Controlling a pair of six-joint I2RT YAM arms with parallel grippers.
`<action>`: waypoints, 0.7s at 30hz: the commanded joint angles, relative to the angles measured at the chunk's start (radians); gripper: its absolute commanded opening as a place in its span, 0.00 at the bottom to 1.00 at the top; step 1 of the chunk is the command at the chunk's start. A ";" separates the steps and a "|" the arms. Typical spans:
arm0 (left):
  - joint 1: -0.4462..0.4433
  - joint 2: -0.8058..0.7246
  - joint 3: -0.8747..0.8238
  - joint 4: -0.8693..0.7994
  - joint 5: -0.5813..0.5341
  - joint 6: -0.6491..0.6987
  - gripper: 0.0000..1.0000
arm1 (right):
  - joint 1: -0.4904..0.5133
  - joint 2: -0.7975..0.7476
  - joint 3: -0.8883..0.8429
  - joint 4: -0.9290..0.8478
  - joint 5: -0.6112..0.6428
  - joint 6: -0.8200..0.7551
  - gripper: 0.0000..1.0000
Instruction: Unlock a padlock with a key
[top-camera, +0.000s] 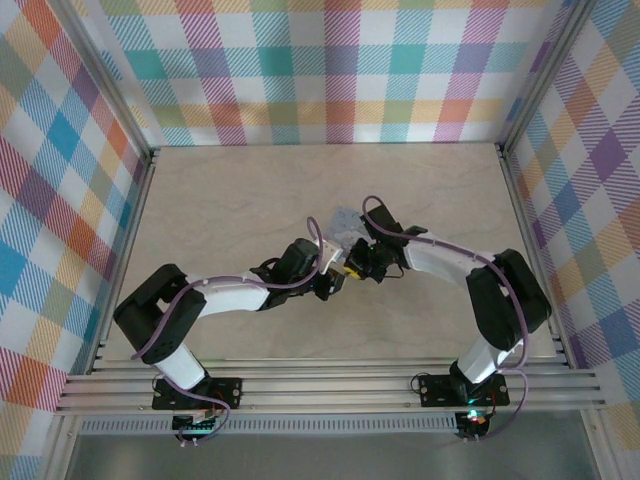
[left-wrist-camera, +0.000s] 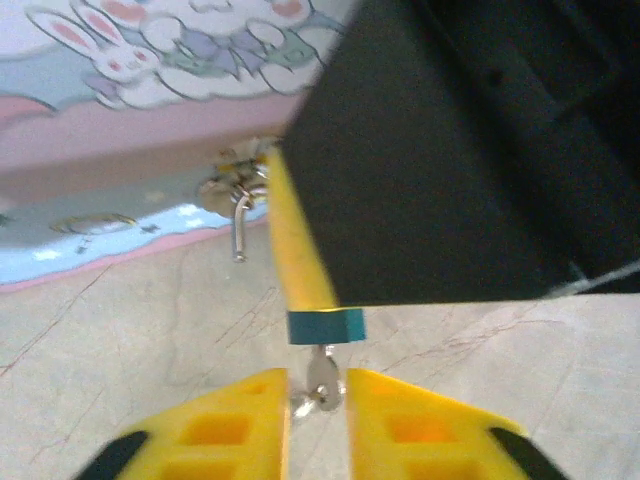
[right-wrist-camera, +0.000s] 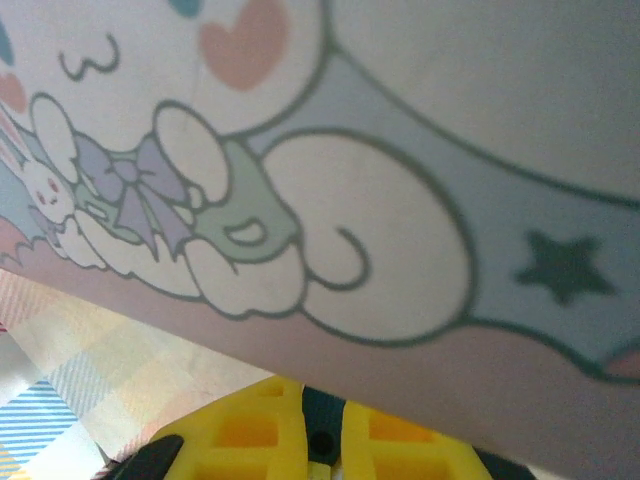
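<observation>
Key-release step. Left gripper (left-wrist-camera: 318, 395) released key (left-wrist-camera: 322, 378), tip meeting padlock (left-wrist-camera: 325, 325) at 12 o'clock; right gripper (right-wrist-camera: 322, 425) pinched padlock body. Next, likely: back left gripper away, keep padlock in right.

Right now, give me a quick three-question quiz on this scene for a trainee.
1. True or false: the left gripper grips the key.
2. The padlock body is: A yellow, B blue, C red.
3. Fill in: the tin is printed with cartoon ____.
Key: 1 false; 2 B; 3 rabbits.
</observation>
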 joint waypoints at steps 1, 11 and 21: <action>-0.015 -0.076 0.007 -0.022 -0.021 -0.033 0.29 | -0.026 -0.081 -0.076 0.012 0.010 0.009 0.00; -0.012 -0.154 -0.085 -0.029 -0.056 -0.144 0.34 | -0.154 -0.244 -0.217 0.064 0.042 0.010 0.00; -0.010 -0.170 -0.091 -0.060 -0.059 -0.144 0.34 | -0.213 -0.182 -0.216 0.172 0.065 -0.068 0.00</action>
